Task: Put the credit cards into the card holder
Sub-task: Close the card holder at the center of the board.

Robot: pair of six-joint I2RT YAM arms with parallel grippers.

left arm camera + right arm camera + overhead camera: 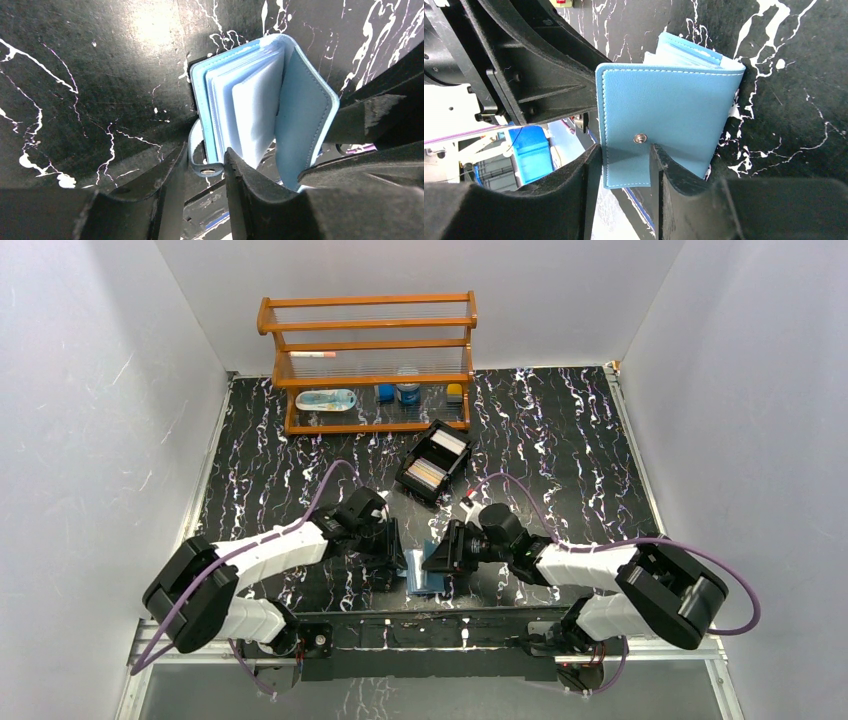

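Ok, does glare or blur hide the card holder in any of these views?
Left wrist: a glare patch on the tabletop, but the card holder is sharp. Right wrist: it is sharp, and the background at left is soft. Top external: evenly lit, but it shows small.

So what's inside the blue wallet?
Inside the open blue wallet you can see a fan of pale, see-through card pockets. The front one looks empty, with no card showing. Whatever sits in the pockets further back is hidden by the ones in front.
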